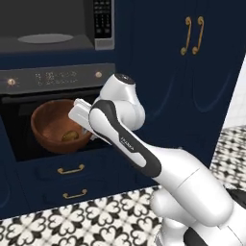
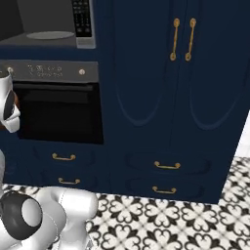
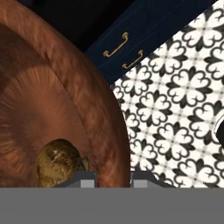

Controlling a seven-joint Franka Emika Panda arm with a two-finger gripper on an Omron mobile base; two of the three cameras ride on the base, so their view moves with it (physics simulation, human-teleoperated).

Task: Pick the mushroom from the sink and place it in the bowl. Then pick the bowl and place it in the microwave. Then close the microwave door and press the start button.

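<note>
While the claw point(image 3: 113, 177) grips the bowl point(image 1: 57, 126) by its rim, one fingertip inside and one outside, the mushroom point(image 1: 70, 136) lies in the bowl's bottom just beside the claw; the microwave point(image 1: 53, 26) stands open above it.

Reddish-brown bowl point(image 1: 54, 126), tan mushroom point(image 3: 59, 162), navy cabinets point(image 2: 166, 73), black-and-white patterned floor point(image 3: 179, 100).

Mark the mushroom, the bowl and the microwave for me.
mushroom point(image 3: 57, 162), hand view: its top.
bowl point(image 1: 50, 120), left base view: inner wall.
microwave point(image 1: 103, 19), left base view: keypad panel.
</note>
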